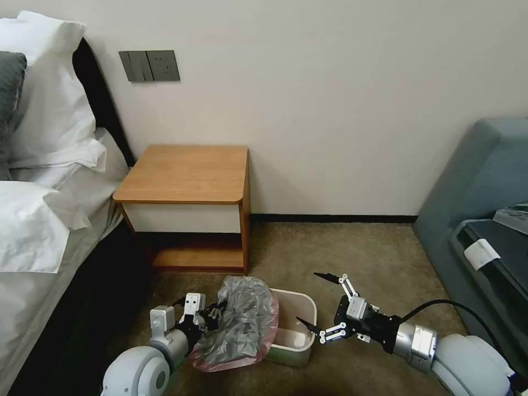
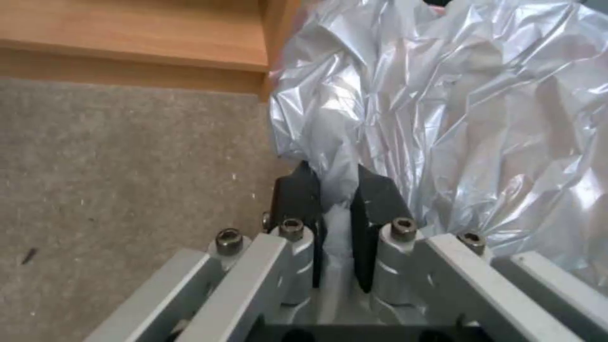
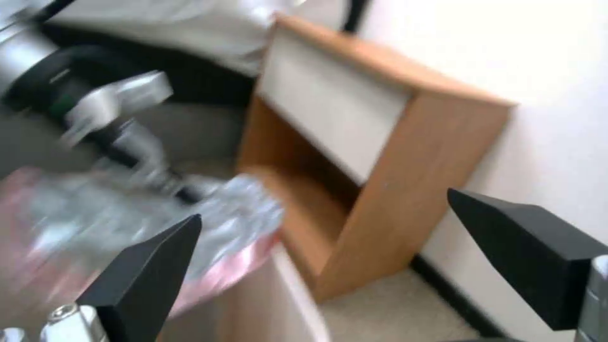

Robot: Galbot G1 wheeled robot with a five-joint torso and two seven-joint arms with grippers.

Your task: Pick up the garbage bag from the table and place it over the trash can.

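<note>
Head view: the bag (image 1: 242,322), crumpled silvery plastic with a pink rim, lies bunched over the left half of the bin (image 1: 294,330), which stands on the carpet (image 1: 357,253) in front of the table (image 1: 187,176). The bag's pink edge hangs down the bin's near-left side; the bin's right half is uncovered, its pale inside showing. The left gripper (image 1: 212,314) is low at the bag's left side, its dark fingers pressed into the plastic. The right gripper (image 1: 319,305) hovers just right of the bin, jaws spread wide, one fingertip near the bin's right rim, the other raised well above the carpet; nothing lies between them.

Left wrist view: the left gripper (image 2: 336,209) has its two black fingers (image 2: 298,199) drawn close together with a fold of bag (image 2: 456,109) pinched between them. The plastic billows out beyond the fingertips. The table's lower shelf (image 2: 139,42) and the carpet (image 2: 114,180) lie beside it.

Right wrist view: the right gripper (image 3: 329,251) is wide open, its black fingertips (image 3: 158,266) far apart and holding nothing. Between and beyond them are the blurred bag (image 3: 152,228), the left gripper (image 3: 158,180) at the plastic, the bin's rim (image 3: 298,294), and the table (image 3: 380,156) against the wall (image 3: 519,52).
</note>
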